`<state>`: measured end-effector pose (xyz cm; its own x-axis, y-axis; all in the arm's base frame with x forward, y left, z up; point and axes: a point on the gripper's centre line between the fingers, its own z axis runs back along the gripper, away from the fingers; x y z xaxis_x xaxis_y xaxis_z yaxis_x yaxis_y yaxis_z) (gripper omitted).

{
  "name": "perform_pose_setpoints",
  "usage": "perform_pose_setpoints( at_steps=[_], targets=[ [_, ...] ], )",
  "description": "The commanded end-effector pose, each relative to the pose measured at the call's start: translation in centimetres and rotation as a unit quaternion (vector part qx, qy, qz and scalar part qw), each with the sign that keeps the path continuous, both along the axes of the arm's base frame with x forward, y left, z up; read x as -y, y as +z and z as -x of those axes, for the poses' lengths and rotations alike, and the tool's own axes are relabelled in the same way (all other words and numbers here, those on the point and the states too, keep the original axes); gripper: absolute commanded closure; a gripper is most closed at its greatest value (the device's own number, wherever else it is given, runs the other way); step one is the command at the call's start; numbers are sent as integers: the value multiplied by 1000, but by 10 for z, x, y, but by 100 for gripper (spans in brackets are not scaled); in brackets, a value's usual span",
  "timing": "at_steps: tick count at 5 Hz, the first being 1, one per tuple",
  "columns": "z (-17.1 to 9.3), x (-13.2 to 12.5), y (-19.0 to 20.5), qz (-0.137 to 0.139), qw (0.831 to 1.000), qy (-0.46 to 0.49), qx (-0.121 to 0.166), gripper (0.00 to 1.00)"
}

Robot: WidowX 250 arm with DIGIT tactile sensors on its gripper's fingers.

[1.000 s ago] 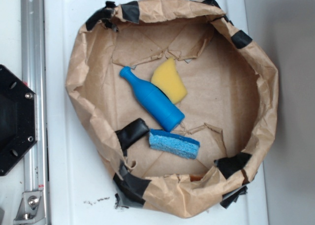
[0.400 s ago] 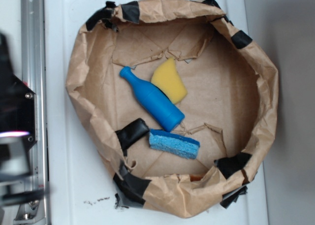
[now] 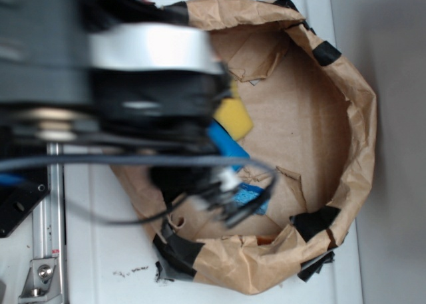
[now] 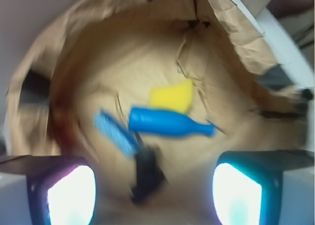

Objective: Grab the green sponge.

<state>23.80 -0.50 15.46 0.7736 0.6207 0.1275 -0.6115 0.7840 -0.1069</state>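
Wrist: green sponge above fingers.

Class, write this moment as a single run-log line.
phase: approach | gripper: open, above bin, holding nothing | target: green sponge, untouched, beside blue bottle | blue sponge: apart

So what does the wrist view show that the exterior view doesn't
Only the wrist view shows the blue plastic bottle whole, lying clear of the arm, and two glowing lit blocks at its bottom corners. Only the exterior view shows the blurred robot arm covering the left of the brown paper bowl, plus the white table. Both show the yellow foam sponge beside the bottle and the flat blue sponge.
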Motion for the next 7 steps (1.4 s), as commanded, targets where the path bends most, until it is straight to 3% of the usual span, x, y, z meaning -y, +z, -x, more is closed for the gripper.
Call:
perform_pose_setpoints(
  at_steps=[1, 2, 3, 5, 6, 7],
  targets=[
    [-23, -27, -60, -3, 990, 144, 0, 0],
    [-25, -45, -79, -17, 987, 160, -21, 0],
    [-28, -63, -81, -31, 985, 167, -19, 0],
    [-28, -70, -117, -35, 986, 155, -51, 0],
    [-47, -40, -138, -15, 991, 111, -72, 45],
    [-46, -24, -130, 1, 994, 80, -81, 100]
  ],
)
